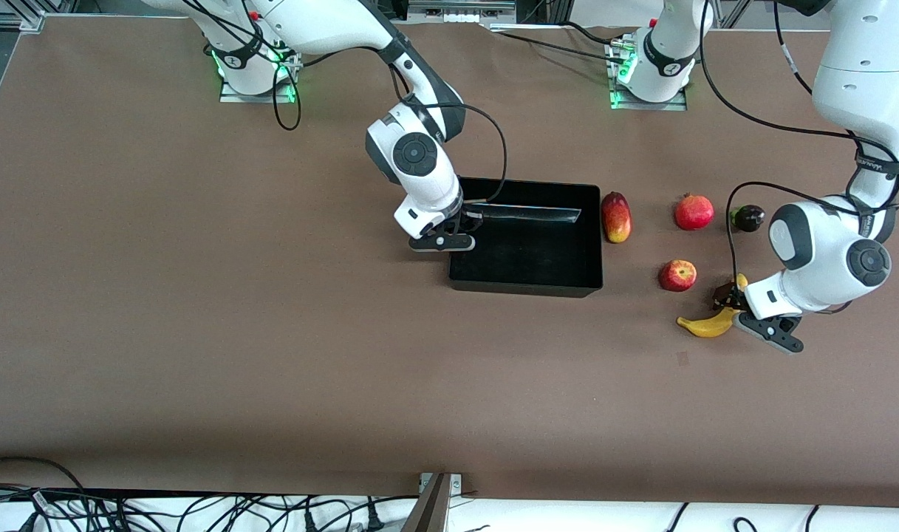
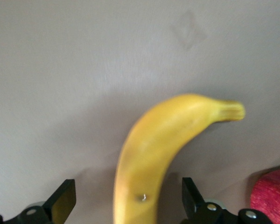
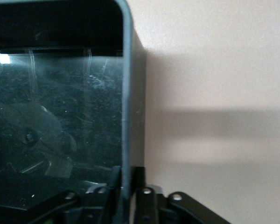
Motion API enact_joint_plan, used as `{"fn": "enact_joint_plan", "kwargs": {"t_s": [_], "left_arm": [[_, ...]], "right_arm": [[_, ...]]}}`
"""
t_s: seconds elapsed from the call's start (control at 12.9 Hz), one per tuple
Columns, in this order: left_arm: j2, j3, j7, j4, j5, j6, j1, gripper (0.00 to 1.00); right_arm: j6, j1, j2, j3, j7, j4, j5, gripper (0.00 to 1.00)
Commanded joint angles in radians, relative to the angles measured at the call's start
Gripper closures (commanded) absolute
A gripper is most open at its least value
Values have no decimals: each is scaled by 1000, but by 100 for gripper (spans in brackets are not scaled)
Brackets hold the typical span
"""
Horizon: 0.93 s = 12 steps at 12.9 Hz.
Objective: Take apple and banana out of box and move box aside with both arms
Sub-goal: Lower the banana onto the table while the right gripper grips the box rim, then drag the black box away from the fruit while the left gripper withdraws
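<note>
The yellow banana [image 1: 704,325] lies on the table toward the left arm's end, nearer the front camera than the red apple [image 1: 677,275]. My left gripper [image 1: 728,299] is open and low over the half of the banana away from its stem. In the left wrist view the banana [image 2: 154,149] runs between the two fingers [image 2: 63,201] with a gap on each side, and the apple [image 2: 272,196] shows at the edge. The black box [image 1: 527,277] sits mid-table. My right gripper [image 1: 456,225] is closing on the box's end wall [image 3: 126,116], one finger inside and one outside.
An oblong red-yellow fruit [image 1: 616,216] lies beside the box toward the left arm's end. A crowned round red fruit [image 1: 694,212] and a dark purple fruit [image 1: 748,218] lie farther from the front camera than the apple. Cables hang along the table's front edge.
</note>
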Motion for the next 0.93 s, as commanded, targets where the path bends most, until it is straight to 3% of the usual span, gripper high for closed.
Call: {"fn": "enact_joint_plan", "kwargs": {"t_s": [0.0,0.23,0.54,0.7,0.85], "left_arm": [[-145,-6,-76,-194,4,30,24,0],[-272,-11,-64,-196,5,-73,17,0],[-472,-19,-65,-188,7,-272,-27,0],[-587,-19,-70,-185,5,-402,-55,0],[-665,-8,-71,-129,8,-543,-92,0]], "right_arm": [[-40,-33,-14,3,-17,17,20,100],[-193,-90,-111,-9,-30,15,21,100],[-477,-292,-256,-24,-235,12,26,100],[-587,-342,-290,-102,-379,9,26,100],[-640,-343,-316,-231,-505,-26,26,100]]}}
